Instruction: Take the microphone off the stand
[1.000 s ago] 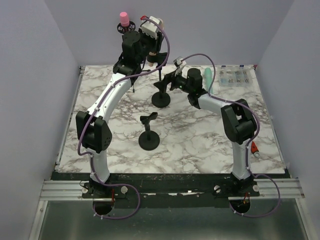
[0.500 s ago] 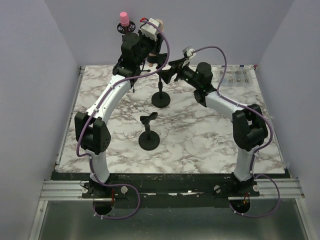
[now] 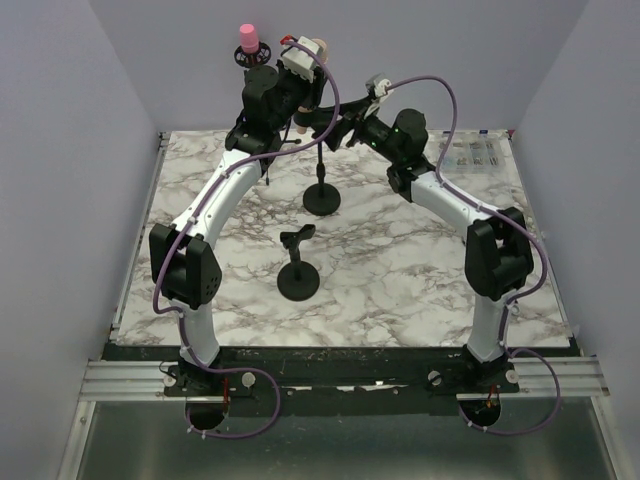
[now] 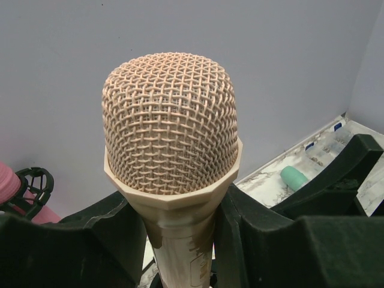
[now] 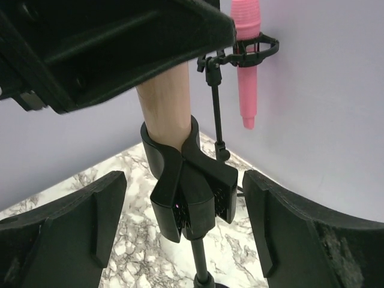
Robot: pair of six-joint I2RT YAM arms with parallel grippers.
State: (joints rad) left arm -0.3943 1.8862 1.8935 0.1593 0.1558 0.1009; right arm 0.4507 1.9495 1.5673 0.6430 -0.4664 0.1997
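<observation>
The beige microphone (image 4: 171,132) with a mesh head stands upright in the black clip (image 5: 191,192) of the tall stand (image 3: 322,197). My left gripper (image 4: 180,240) is shut on the microphone's body just below the head, high above the table's back (image 3: 300,80). In the right wrist view the beige body (image 5: 165,102) runs down into the clip, with the left gripper above it. My right gripper (image 5: 186,234) is open, one finger (image 5: 96,225) on each side of the clip and apart from it. In the top view it (image 3: 342,125) sits just right of the stand's pole.
A pink microphone (image 3: 247,40) hangs in a shock mount on a second stand at the back left (image 5: 246,60). A short empty stand (image 3: 298,278) is mid-table. A green cylinder (image 4: 294,177) and a clear box (image 3: 472,154) lie at the back right.
My right arm has risen, bringing its open gripper around the stand's clip. My left gripper has stayed shut on the microphone, barely moving.
</observation>
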